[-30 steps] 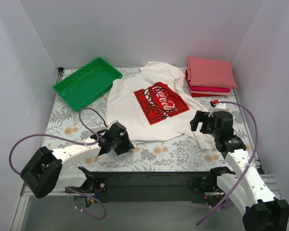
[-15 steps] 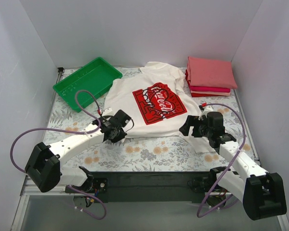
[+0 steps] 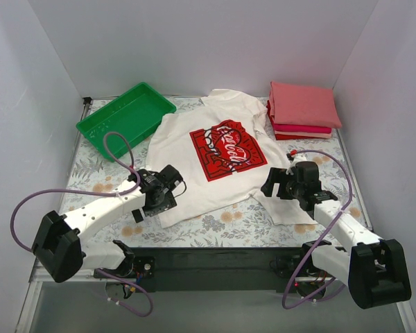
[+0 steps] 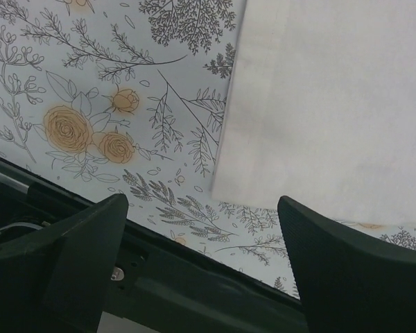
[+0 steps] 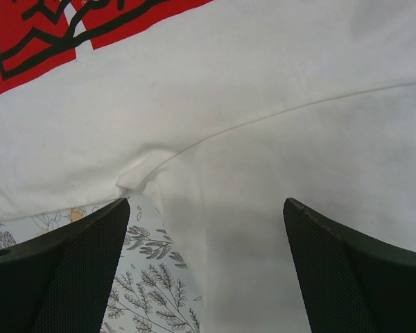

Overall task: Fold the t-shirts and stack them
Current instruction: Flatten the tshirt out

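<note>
Since the left gripper [image 4: 201,208] and the right gripper [image 5: 208,208] are both over the white cloth t-shirt with red square print [image 3: 184,163], spread flat just beside the green plastic tray [image 3: 125,119], and gape wide holding nothing, I judge a first-fold pinch comes next.

Bright even light, soft shadows, sharp focus, no glare
</note>
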Controlling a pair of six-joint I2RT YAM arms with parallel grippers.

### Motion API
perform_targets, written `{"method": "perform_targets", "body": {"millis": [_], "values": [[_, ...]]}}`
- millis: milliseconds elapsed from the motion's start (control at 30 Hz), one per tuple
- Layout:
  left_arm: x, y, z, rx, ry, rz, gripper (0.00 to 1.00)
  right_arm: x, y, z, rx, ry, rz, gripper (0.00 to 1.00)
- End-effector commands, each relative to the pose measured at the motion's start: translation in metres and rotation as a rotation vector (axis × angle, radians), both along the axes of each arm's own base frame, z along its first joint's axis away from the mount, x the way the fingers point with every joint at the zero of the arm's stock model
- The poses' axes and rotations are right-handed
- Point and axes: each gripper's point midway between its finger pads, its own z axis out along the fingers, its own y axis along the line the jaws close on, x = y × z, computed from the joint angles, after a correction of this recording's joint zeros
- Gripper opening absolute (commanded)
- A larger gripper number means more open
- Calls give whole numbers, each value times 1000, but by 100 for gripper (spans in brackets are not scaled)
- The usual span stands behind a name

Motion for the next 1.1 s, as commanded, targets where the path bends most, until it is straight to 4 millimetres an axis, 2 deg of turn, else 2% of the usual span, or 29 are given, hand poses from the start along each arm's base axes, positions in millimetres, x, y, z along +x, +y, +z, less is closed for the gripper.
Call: {"method": "perform_targets", "body": {"millis": [0, 33, 67, 100, 133, 167, 233, 367, 467, 500, 567, 600, 667, 800, 867, 933, 967, 1067], "values": [[2, -3, 5, -85, -83, 46, 89, 14, -1, 23, -10, -77, -9, 98], [3, -12, 2, -136, -90, 41, 89, 14, -2, 24, -16, -83, -16, 98], [5, -22, -9, -199, -109, 31, 89, 15, -6, 22, -28, -84, -37, 98], [0, -38, -10, -300, -98, 3, 89, 15, -8, 22, -28, -80, -54, 98], [-8, -38, -25, -324, -78, 1, 89, 16, -10, 23, -33, -85, -67, 98], [-3, -48, -25, -388, -109, 3, 89, 16, -11, 23, -32, -86, -72, 98], [-5, -52, -27, -449, -123, 40, 89, 16, -11, 26, -26, -96, -79, 98], [-12, -41, -40, -438, -128, 110, 84, 16, -13, 31, -21, -115, -96, 98], [-14, -40, -49, -430, -110, 112, 70, 15, -14, 32, -21, -123, -104, 98], [-14, -40, -50, -424, -106, 120, 60, 15, -14, 32, -23, -125, -104, 98], [-14, -37, -55, -397, -96, 127, 54, 15, -14, 32, -22, -125, -105, 98], [-14, -36, -55, -391, -93, 127, 46, 15, -15, 32, -22, -126, -106, 98], [-17, -35, -59, -373, -72, 121, 37, 14, -16, 31, -27, -121, -111, 98], [-22, -30, -67, -353, -50, 122, 33, 15, -17, 30, -33, -119, -117, 98], [-23, -31, -69, -353, -46, 122, 26, 15, -17, 29, -34, -115, -116, 98], [-24, -31, -71, -347, -36, 114, 15, 15, -18, 28, -38, -111, -120, 98], [-24, -30, -70, -342, -35, 113, 0, 15, -18, 28, -39, -113, -120, 98], [-19, -27, -66, -316, -56, 99, 0, 15, -19, 28, -41, -112, -121, 98]]}}
